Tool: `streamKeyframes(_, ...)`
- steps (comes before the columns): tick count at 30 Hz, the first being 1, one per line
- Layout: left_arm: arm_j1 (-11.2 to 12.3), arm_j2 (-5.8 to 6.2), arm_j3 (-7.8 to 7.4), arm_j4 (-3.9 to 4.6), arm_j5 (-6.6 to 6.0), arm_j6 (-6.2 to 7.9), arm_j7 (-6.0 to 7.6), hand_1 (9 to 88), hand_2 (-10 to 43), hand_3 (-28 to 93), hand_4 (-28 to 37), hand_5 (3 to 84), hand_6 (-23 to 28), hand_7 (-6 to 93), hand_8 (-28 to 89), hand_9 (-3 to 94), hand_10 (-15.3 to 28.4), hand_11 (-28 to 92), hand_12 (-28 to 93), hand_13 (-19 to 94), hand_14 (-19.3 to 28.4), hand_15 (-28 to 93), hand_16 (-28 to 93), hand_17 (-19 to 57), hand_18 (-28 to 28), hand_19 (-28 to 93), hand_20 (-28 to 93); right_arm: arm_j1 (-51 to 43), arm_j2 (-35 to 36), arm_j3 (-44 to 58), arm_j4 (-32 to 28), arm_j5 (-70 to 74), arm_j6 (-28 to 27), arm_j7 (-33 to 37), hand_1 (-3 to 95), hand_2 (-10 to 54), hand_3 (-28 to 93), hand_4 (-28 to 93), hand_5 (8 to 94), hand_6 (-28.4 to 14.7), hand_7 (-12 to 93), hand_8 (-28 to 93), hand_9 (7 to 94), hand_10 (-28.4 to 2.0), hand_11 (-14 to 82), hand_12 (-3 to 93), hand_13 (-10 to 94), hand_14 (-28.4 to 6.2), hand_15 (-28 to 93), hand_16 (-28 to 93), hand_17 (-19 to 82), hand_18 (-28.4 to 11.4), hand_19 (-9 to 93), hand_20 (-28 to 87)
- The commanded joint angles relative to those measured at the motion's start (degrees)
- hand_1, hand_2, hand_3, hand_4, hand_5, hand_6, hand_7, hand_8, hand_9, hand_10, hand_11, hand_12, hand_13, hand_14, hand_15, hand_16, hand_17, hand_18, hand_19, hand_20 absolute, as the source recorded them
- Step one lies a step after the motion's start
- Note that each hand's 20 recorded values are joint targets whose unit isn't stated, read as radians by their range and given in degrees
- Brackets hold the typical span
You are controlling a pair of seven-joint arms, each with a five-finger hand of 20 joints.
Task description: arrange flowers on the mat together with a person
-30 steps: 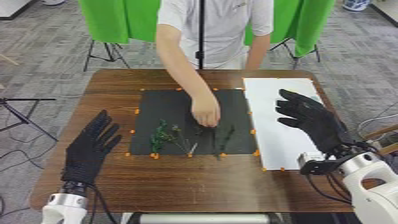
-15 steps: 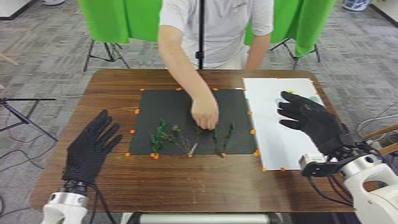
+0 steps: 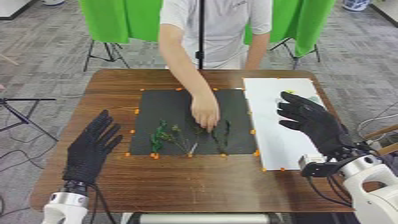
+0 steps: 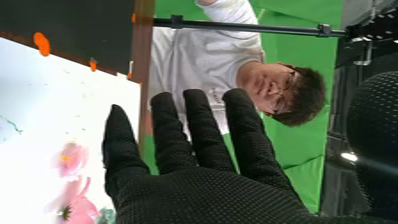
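Reaching out over the white sheet (image 3: pixel 271 145) on the right side of the table (image 3: pixel 191 182), my right hand (image 3: pixel 311 117) is spread open with nothing in its grasp. From my right wrist view, the right hand (image 4: pixel 209 197) has its fingers straight and fanned a little, the thumb well away from them. Two pink flowers (image 4: pixel 80 209) lie on the sheet near the fingers there.

My left hand (image 3: pixel 85 152) is open too, fingers long and loosely parted, empty, over the table to the left of the black mat (image 3: pixel 155 105).

The mat lies in the middle, just beside the sheet, with orange tabs (image 3: pixel 155 156) along the edges of both. On its near half I can see a leafy green sprig (image 3: pixel 158 137) on the left, then a thin branching stem (image 3: pixel 185 142) with a pale lower end, and to the right of that two slender dark stems (image 3: pixel 226 135) side by side.

Across the table, a person in a white T-shirt (image 3: pixel 233 37) leans an arm in over the mat. The person's hand (image 3: pixel 205 111) points down, its fingertips at the upper ends of the slender stems; I can't tell whether they pinch one. Behind the person hangs green cloth (image 3: pixel 111 20).
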Motion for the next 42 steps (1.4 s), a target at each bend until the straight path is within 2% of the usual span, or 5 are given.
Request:
streamKeyframes(1,0.13,0.03,0.12,0.30,0.39,-0.53,-0.13,25.5,-5.4,69,-24.1,28.7,2.7,13.8,-8,18.7,9.3,10,20,16,11.8,12,8,-11.8,21.1,38,10,-0.27,-0.50,0.01,-0.08,-0.11,-0.95,0.06,13.3,-3.9,81,-25,30.2,-4.5,11,-7,31.0,-14.6,4.1,25.4,25,-13.4,1,38,-3,-23.3,34,18)
streamKeyframes(29,0.02,-0.23,0.10,0.87,0.31,-1.56,-1.09,25.4,-4.8,69,-24.0,29.2,2.9,13.9,-8,19.2,9.5,11,20,16,11.9,12,7,-11.8,21.2,38,10,0.37,0.76,-1.26,0.70,-0.64,-0.97,-1.04,13.8,-4.4,81,-25,32.1,-5.0,12,-8,33.3,-14.4,6.5,23.7,31,-13.4,5,35,0,-23.6,37,20)
streamKeyframes(31,0.18,-0.16,0.09,0.78,0.24,-1.32,-0.99,25.5,-4.8,69,-24.0,29.2,2.9,13.8,-8,19.2,9.5,11,20,16,11.9,12,7,-11.8,21.2,38,10,0.28,1.85,-2.15,0.83,-2.79,1.49,-3.45,13.9,-4.5,81,-25,32.3,-5.1,12,-8,33.7,-14.3,6.7,23.8,31,-13.3,6,35,1,-23.5,38,20)
streamKeyframes(37,-0.39,-0.56,0.06,0.90,1.02,-2.79,-1.73,25.4,-5.0,69,-23.9,29.3,3.0,13.9,-8,19.2,9.5,11,20,16,11.8,12,7,-11.8,21.2,38,10,1.72,9.35,-7.82,1.83,-22.09,21.00,-12.00,23.9,-9.3,84,-28,43.3,-3.3,22,-14,46.8,-11.2,18.0,19.8,45,-10.8,29,21,10,-22.7,50,24)
streamKeyframes(42,-0.10,-0.74,-0.33,0.80,1.33,-3.63,-2.46,25.8,-5.0,69,-23.9,29.3,3.0,13.8,-8,19.2,9.5,11,20,16,11.8,12,7,-11.9,21.0,38,10,3.23,13.56,-8.41,4.09,-42.11,23.57,-11.29,30.0,-9.5,85,-28,45.0,-1.4,26,-16,49.4,-9.2,20.7,19.5,50,-9.0,41,18,15,-20.6,60,29)
